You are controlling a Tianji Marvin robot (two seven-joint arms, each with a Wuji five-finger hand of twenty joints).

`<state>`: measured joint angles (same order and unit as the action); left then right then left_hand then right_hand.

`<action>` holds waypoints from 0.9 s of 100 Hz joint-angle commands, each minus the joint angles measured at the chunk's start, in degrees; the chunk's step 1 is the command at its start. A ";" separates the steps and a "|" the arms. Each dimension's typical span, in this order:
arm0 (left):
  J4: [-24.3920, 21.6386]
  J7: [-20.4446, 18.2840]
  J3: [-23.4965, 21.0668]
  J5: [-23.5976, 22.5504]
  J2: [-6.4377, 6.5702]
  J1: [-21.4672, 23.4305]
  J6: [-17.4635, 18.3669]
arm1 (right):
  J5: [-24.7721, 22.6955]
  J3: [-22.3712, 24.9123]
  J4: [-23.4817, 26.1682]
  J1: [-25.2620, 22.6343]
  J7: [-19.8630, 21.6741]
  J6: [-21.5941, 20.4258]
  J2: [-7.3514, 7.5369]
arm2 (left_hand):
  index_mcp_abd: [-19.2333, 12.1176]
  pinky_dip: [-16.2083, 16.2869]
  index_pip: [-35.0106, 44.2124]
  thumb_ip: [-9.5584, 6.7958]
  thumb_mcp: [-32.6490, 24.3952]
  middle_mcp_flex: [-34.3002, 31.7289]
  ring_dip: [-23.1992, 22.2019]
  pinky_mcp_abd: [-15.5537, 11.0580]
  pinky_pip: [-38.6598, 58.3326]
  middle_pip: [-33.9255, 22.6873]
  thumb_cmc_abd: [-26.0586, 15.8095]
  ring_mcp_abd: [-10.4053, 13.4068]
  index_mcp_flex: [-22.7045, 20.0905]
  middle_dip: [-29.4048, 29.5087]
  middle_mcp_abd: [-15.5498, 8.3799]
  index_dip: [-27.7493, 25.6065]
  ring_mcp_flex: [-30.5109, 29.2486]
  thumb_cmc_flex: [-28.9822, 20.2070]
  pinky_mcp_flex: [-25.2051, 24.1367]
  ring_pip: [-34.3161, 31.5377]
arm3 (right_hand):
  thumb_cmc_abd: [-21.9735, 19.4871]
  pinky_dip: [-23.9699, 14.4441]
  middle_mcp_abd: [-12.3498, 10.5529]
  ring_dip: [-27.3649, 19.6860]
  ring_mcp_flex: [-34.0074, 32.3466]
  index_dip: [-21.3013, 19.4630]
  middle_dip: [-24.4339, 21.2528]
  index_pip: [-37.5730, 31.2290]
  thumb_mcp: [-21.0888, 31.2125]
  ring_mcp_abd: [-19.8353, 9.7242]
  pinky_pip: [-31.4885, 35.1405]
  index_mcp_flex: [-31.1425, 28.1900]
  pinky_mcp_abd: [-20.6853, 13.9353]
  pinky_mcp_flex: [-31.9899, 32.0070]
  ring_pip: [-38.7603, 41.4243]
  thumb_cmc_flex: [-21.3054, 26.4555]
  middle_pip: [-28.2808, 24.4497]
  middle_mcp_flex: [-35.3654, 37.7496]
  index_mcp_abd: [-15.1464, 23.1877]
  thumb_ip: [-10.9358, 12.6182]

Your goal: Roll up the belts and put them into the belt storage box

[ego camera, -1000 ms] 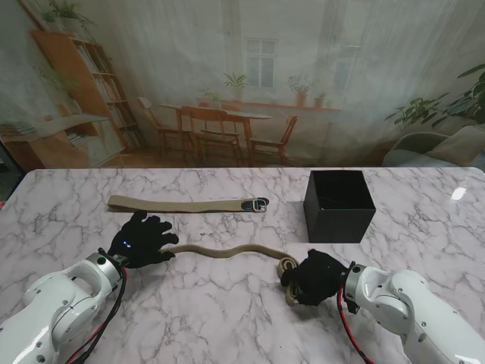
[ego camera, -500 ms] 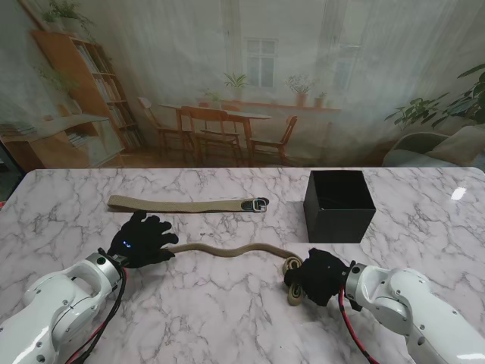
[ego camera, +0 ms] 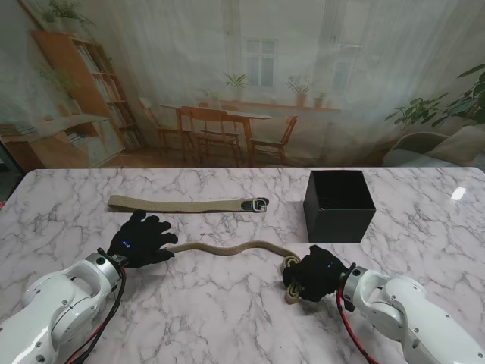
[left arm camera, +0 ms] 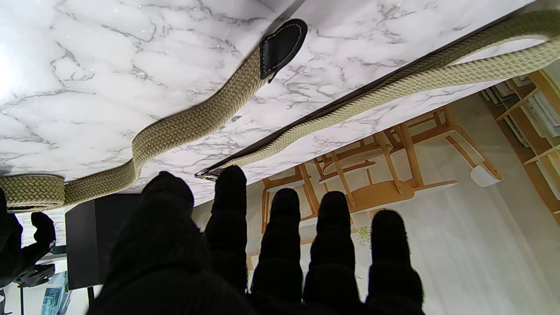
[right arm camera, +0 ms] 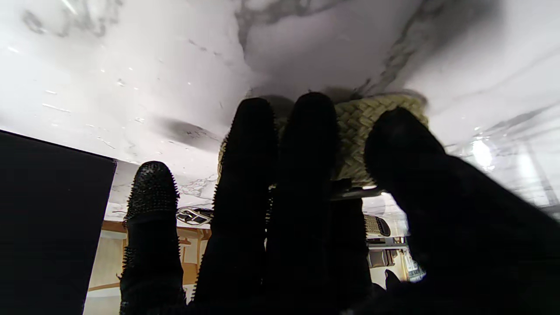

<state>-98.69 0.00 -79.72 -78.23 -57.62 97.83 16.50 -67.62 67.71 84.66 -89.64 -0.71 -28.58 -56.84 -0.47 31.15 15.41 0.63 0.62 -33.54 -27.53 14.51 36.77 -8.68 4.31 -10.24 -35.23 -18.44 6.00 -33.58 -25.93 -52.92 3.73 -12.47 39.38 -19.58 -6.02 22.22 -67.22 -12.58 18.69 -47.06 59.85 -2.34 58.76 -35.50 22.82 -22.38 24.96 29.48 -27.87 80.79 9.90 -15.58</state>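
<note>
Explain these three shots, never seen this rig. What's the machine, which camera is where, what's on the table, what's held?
It is a two-armed robot with black five-finger hands. The wide shot comes from a camera on its stand, looking down at a marble table. The other two come from cameras on the wrists, looking along the fingers; they appear upside down, so the table is at the top.

On the table: a black box, a straight belt farther from me, and a wavy belt nearer to me.

The right hand is closed on the coiled end of the wavy belt, where the roll has started. The left hand, fingers spread, hovers by that belt's other end and grips nothing. The box looks empty.
</note>
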 commanded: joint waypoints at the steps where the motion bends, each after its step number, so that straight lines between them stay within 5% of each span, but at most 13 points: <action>1: 0.09 -0.69 0.07 -0.02 -0.07 0.11 -0.09 | -0.14 -0.24 -0.54 -0.46 0.04 0.36 -0.11 | 0.65 0.27 -0.81 0.56 0.49 -0.99 -0.10 2.69 -2.08 0.46 -1.84 -0.92 -0.73 -0.33 0.77 0.00 -0.83 -0.81 -1.19 0.28 | -5.29 -1.39 3.36 1.35 0.22 -3.23 1.24 -13.38 -1.54 1.62 -1.11 -10.64 4.04 1.38 0.59 0.88 1.49 -3.09 11.41 0.08; 35: 0.16 -0.71 0.16 0.01 -0.07 0.03 -0.05 | -0.33 -0.10 -0.20 -1.03 0.37 0.79 -0.07 | 0.68 0.25 -0.82 0.57 0.48 -1.01 -0.08 2.71 -2.16 0.47 -1.90 -0.96 -0.75 -0.32 0.84 0.02 -0.75 -0.78 -1.20 0.33 | -4.92 -3.62 8.19 4.23 10.64 -7.64 0.62 -13.76 -4.63 4.55 -3.64 -11.34 6.94 3.39 -2.04 -4.56 7.86 -29.27 14.63 -0.63; 47: 0.15 -0.66 0.10 0.01 -0.07 0.09 -0.04 | -0.19 -0.11 -0.09 -1.15 0.57 0.93 -0.09 | 0.62 0.27 -0.82 0.58 0.47 -0.99 -0.08 2.73 -2.16 0.48 -1.91 -0.96 -0.75 -0.32 0.81 0.01 -0.72 -0.78 -1.22 0.34 | -4.54 -4.85 12.56 2.27 17.20 -5.14 -2.81 -14.97 -5.67 6.22 -4.41 -13.07 7.20 3.44 -5.60 -4.40 6.04 -39.58 13.31 -0.31; 62: 0.11 -0.66 0.03 0.04 -0.08 0.16 -0.04 | 0.71 -0.27 -0.14 -1.12 1.13 1.16 -0.19 | 0.62 0.27 -0.79 0.61 0.54 -0.99 -0.07 2.76 -2.19 0.49 -1.95 -0.90 -0.83 -0.32 0.80 0.01 -0.74 -0.66 -1.21 0.35 | -3.39 -4.28 17.21 -2.38 24.68 -1.45 -6.35 -17.17 -4.88 9.00 -5.29 -15.19 7.44 3.72 -10.00 -4.11 9.95 -51.51 10.76 -0.21; 90: 0.09 -0.85 0.06 0.14 -0.08 0.12 0.06 | 3.60 -0.17 0.13 -1.40 3.37 1.97 -0.46 | 0.52 0.28 -0.75 0.60 0.47 -1.02 -0.07 2.71 -2.29 0.49 -1.90 -0.95 -0.85 -0.32 0.83 -0.02 -0.76 -0.79 -1.28 0.35 | -2.55 -2.74 20.04 -6.94 30.50 -0.66 -7.49 -18.85 -2.70 11.07 -6.19 -16.59 7.09 4.85 -13.42 -4.08 11.78 -58.07 7.45 0.15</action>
<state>-98.61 -0.01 -79.77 -78.16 -57.62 97.86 16.52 -64.12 67.75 85.16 -90.19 1.76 -27.12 -57.17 -0.47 31.15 15.41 0.63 0.62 -33.54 -27.53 14.60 36.75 -8.68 4.31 -10.24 -35.23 -18.44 6.00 -33.58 -25.93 -52.92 3.72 -12.47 39.50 -23.49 15.93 17.03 -38.68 -12.08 11.99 -38.34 55.87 7.53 53.43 -40.61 27.72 -18.42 14.31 27.80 -17.69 26.44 20.07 -15.49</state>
